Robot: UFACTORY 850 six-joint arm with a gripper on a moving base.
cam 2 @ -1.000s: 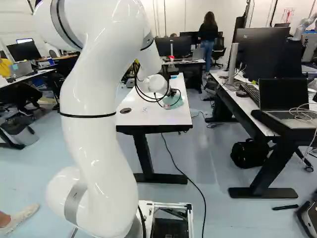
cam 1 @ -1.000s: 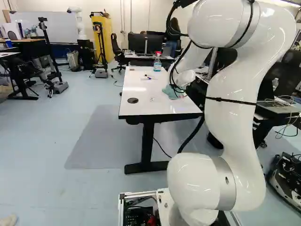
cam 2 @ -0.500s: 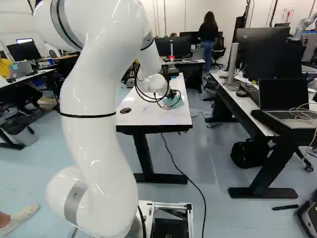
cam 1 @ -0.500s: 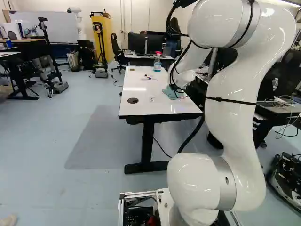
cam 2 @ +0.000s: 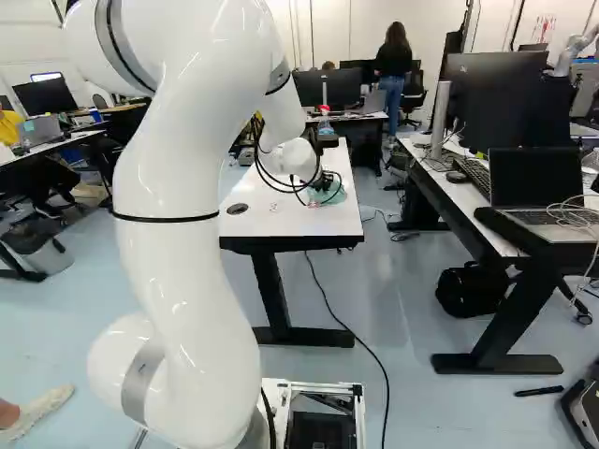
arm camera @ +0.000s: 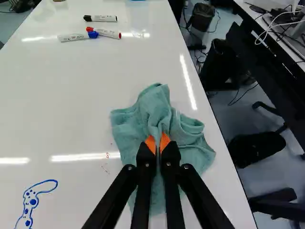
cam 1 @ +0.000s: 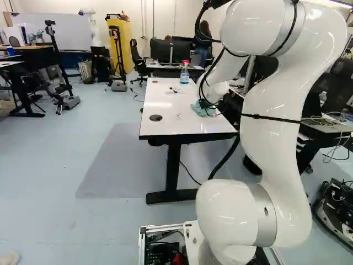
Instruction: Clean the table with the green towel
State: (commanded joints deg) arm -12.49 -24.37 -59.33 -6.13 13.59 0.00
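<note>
White tabletop (arm camera: 71, 109), green towel (arm camera: 136, 125) lengthwise

The arm (cam 1: 276, 143) reaches to the green towel (cam 1: 203, 110) on the white table (cam 1: 190, 126).

Both base views face ahead, wrist view closer, sharing the table (cam 1: 190, 126).

The green towel (arm camera: 135, 124) is crumpled, with wavy edges and a fold pinched up in its middle. It lies on the shiny white desk (arm camera: 71, 105), near one long side. The desk has tiny red marks (arm camera: 107, 155) just beside the towel and a blue doodle (arm camera: 33, 201).
</note>
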